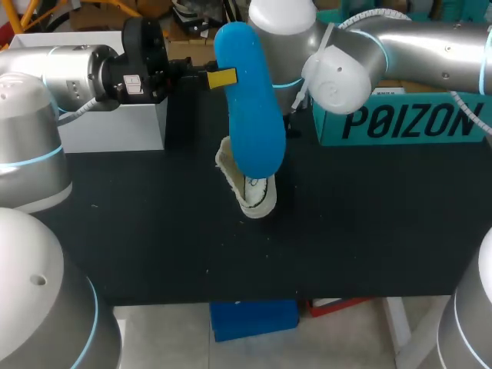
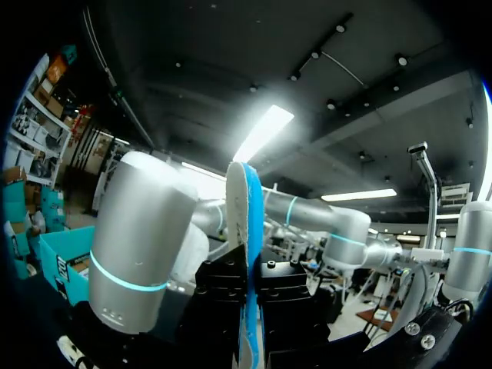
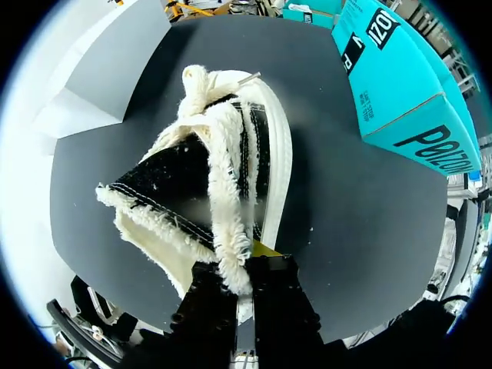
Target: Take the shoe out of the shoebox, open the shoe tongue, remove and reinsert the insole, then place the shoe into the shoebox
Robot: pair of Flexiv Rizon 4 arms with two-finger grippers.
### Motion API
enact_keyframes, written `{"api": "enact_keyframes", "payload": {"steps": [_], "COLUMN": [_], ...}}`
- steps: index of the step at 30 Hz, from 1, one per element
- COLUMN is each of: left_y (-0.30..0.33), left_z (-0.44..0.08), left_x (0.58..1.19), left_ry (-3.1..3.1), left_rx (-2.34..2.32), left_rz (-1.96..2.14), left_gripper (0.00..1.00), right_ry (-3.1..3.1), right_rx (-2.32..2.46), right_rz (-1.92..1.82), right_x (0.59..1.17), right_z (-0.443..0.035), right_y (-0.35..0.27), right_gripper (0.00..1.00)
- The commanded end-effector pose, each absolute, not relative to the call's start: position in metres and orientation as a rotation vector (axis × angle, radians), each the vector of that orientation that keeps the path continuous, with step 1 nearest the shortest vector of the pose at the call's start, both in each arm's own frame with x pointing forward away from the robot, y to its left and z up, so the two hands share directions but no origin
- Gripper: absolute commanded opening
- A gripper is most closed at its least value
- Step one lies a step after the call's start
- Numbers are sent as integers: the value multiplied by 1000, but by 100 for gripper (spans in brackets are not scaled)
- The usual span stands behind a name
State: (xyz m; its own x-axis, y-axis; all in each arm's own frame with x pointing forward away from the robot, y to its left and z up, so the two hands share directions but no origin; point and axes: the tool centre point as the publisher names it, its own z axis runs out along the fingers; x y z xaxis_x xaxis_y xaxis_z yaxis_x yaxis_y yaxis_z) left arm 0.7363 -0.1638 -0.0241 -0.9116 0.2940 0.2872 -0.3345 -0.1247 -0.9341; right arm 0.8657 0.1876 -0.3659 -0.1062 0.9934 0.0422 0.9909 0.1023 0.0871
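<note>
Insole (image 1: 250,115) sits pinched in left claw (image 2: 252,280), shoe (image 3: 231,161) in right claw (image 3: 244,265).

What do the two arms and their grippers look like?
The left arm and right arm are silver-grey tubes with white rounded joint caps and thin cyan rings. A pale cable runs along the left one. The left gripper is yellow-tipped, its body black with a white label. The right gripper is black, with some yellow showing.
</note>
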Motion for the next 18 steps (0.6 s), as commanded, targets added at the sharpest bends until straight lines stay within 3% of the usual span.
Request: {"api": "enact_keyframes", "payload": {"steps": [1,18], "left_y": [-164,-164], "left_z": [-25,-25], "left_x": [735,735], "left_ry": [-1746,-1746], "left_rx": [46,46], "left_rz": [2088,2088], "left_gripper": [0,0], "right_ry": [2292,2225], "right_rx": [2120,2218], "right_rz": [157,161], "right_x": [866,857], "right_z": [-377,-401], "right_y": [185,179], "right_gripper": [0,0]}}
